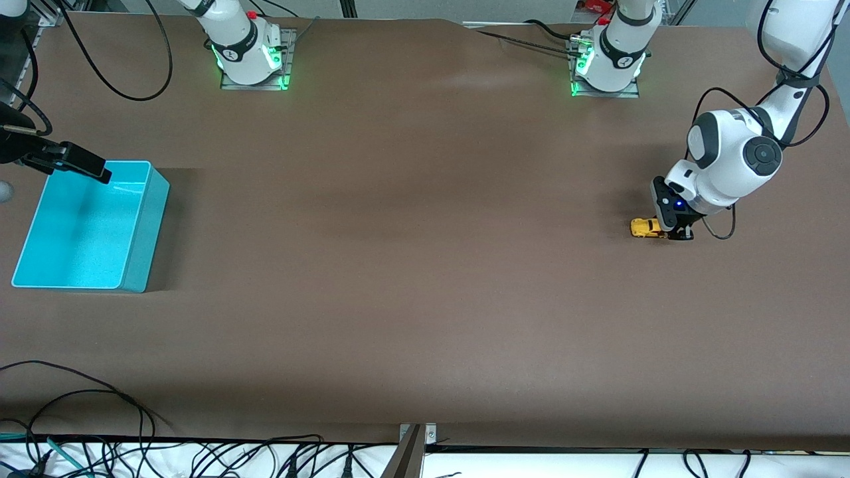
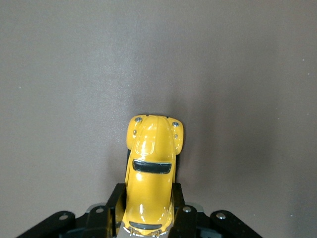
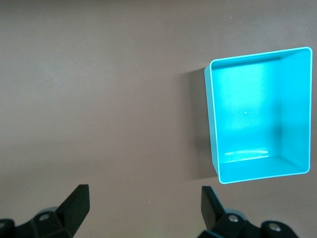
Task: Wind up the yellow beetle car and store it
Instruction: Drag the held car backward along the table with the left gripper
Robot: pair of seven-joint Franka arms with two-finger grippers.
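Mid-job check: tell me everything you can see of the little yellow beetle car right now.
The small glossy yellow beetle car has a rounded body, dark windows and tiny silver lamps on its free end. It sits upright on the brown table at the left arm's end. The left gripper is shut on one end of it, black fingers against both sides. Its wheels are hidden. The turquoise bin holds nothing.

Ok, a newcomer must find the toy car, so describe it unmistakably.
Start at the brown table, toward the left arm's end. There the left pincer is shut on the yellow beetle car, on the tabletop. It is tiny, rounded and yellow, unlike the big turquoise bin.
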